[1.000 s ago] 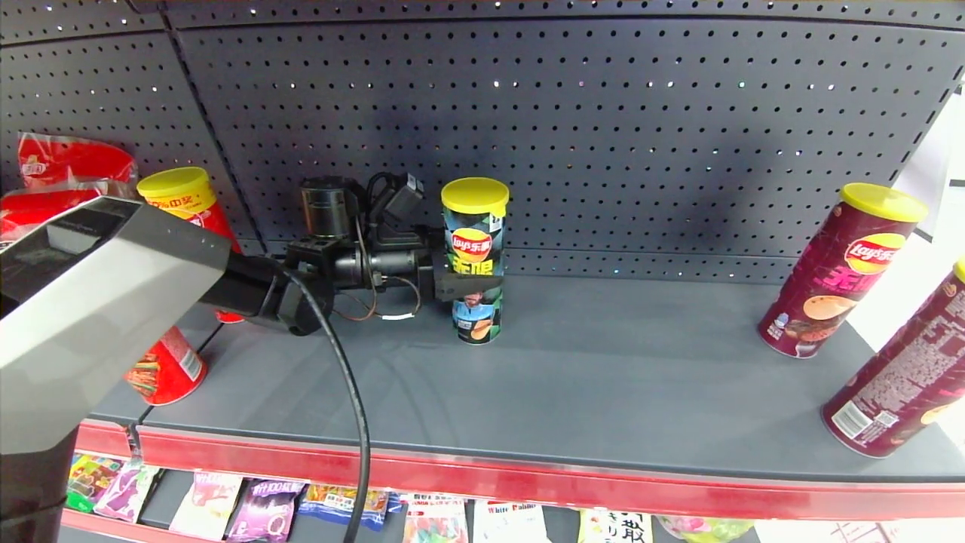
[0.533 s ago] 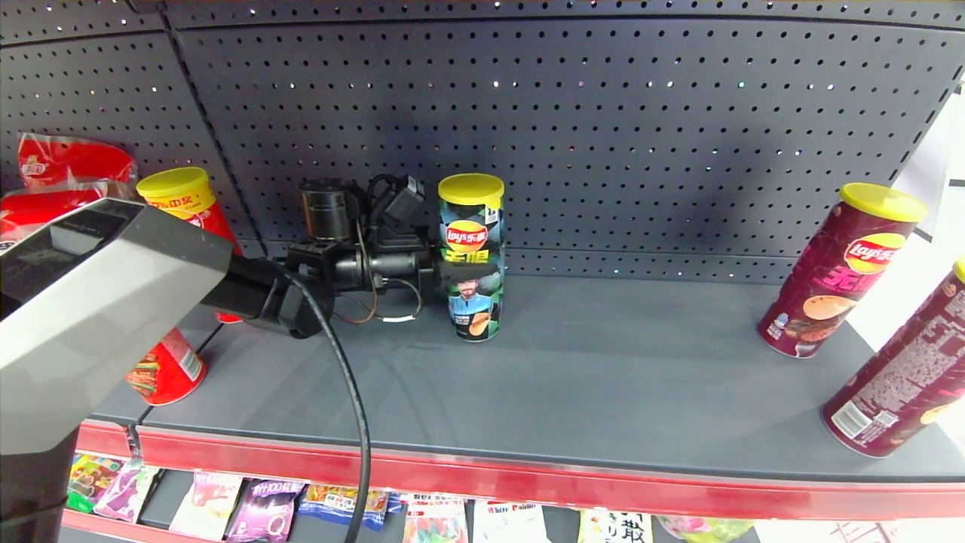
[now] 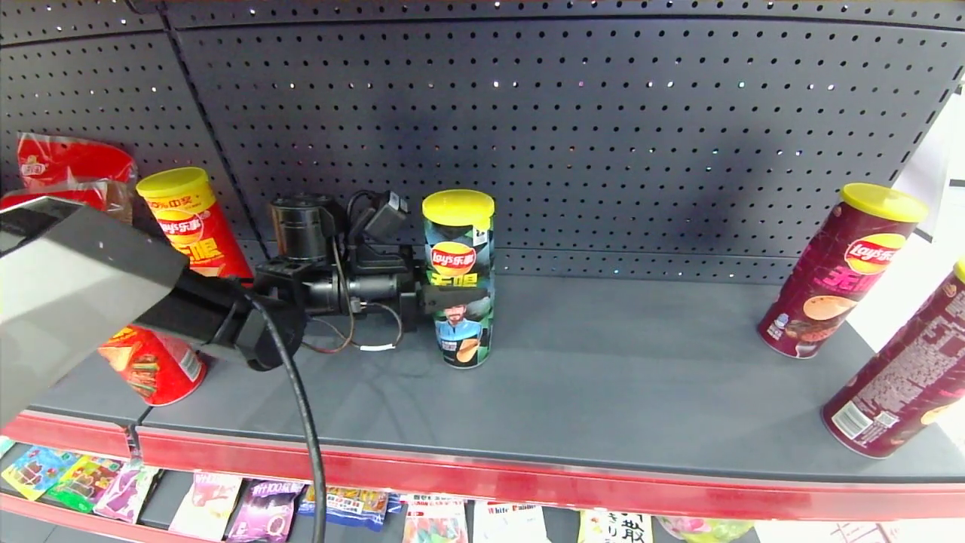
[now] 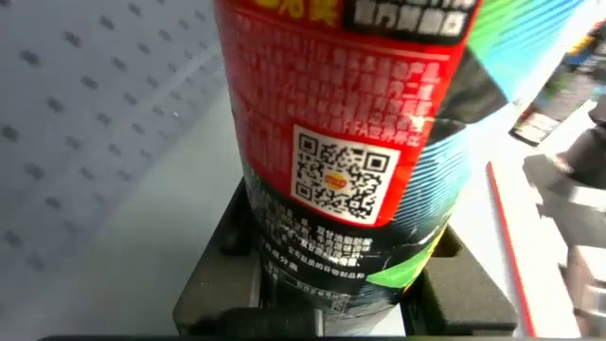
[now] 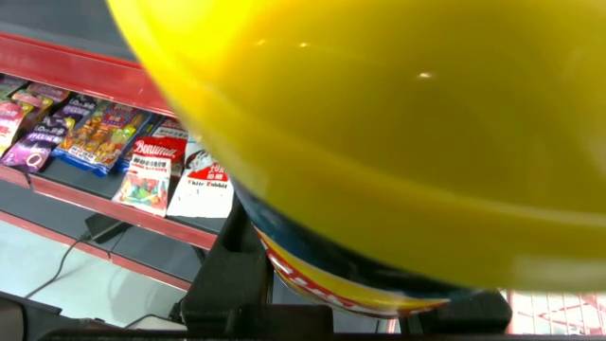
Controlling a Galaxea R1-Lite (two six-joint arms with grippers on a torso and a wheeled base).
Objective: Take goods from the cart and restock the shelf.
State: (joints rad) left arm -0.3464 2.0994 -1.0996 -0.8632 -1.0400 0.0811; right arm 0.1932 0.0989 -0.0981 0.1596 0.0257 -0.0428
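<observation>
Cylindrical green-and-black chip can (image 3: 455, 260), glossy printed wall and flat yellow plastic lid, standing upright on the matte grey shelf board (image 3: 603, 377), left of its centre. The left gripper (image 3: 456, 298) clasps the can at mid-height, black fingers (image 4: 222, 275) pressed to either side; its arm lies level above the board, coming from the board's left end. The right gripper (image 5: 331, 303) grips a second, yellow-lidded can (image 5: 398, 123). Two red chip cans stand at the board's left end and two maroon chip cans (image 3: 837, 279) at its right end. Behind the board rises perforated grey pegboard (image 3: 603, 136); a red lip (image 3: 528, 475) edges its front, with snack packets (image 3: 264, 509) below.
</observation>
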